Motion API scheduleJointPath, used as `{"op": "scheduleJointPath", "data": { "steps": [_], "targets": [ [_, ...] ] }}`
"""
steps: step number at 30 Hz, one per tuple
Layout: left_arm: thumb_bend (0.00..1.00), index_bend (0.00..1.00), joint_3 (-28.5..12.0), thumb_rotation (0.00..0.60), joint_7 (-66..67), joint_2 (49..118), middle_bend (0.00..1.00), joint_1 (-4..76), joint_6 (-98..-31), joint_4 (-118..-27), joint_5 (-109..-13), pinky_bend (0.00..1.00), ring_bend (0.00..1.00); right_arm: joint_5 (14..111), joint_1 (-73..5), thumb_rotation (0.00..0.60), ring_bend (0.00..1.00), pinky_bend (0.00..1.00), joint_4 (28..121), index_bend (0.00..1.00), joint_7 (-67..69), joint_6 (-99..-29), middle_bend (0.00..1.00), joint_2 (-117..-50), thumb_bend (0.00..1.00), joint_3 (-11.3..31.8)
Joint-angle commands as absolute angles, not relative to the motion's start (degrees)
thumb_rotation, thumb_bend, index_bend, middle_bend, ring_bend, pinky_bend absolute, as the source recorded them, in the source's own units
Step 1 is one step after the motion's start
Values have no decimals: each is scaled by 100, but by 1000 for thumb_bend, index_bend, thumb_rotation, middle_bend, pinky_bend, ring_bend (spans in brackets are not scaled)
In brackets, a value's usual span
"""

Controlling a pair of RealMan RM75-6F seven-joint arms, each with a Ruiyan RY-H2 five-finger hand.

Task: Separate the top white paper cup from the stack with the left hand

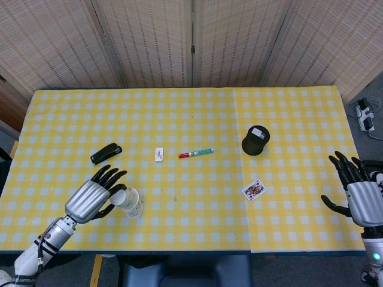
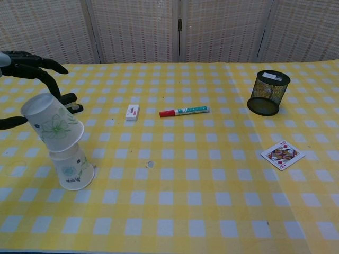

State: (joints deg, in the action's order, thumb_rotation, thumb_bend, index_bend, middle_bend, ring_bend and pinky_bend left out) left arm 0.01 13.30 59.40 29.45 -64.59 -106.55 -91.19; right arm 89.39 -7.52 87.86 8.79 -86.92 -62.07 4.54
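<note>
The left hand [image 1: 90, 200] grips the top white paper cup [image 2: 52, 125], raised and tilted but apparently resting against the lower cup [image 2: 73, 169] on the table [image 2: 212, 211]; remaining: lift it fully clear.

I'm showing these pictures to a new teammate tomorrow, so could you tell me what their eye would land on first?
Most striking is the top white paper cup, tilted and lifted in the left hand at the table's near left, its rim just above the lower cup on the yellow checked cloth. Next comes the black mesh pen holder at the far right, with a playing card lying in front of it.
</note>
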Motion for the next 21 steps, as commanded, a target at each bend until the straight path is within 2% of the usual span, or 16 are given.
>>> {"op": "scheduleJointPath", "data": {
  "steps": [1,13,21],
  "targets": [
    [443,372,-9,600,1218,5837,117,2829,-6611,-10644,-9115,17,97,8946,-743,600,148,79,8786,0,886,-8705,57,-6205,254,454],
    [443,375,135,600,1303,5878,118,2456,-6704,-10226,-8704,15,98,8983,-752,600,148,79,8827,0,852,-8695,57,-6206,254,451],
    [443,373,214,600,1502,6270,118,2351,-6610,-9882,-8584,15,100,8998,-802,600,147,79,8828,0,817,-8590,57,-6261,253,429]
  ]
}}
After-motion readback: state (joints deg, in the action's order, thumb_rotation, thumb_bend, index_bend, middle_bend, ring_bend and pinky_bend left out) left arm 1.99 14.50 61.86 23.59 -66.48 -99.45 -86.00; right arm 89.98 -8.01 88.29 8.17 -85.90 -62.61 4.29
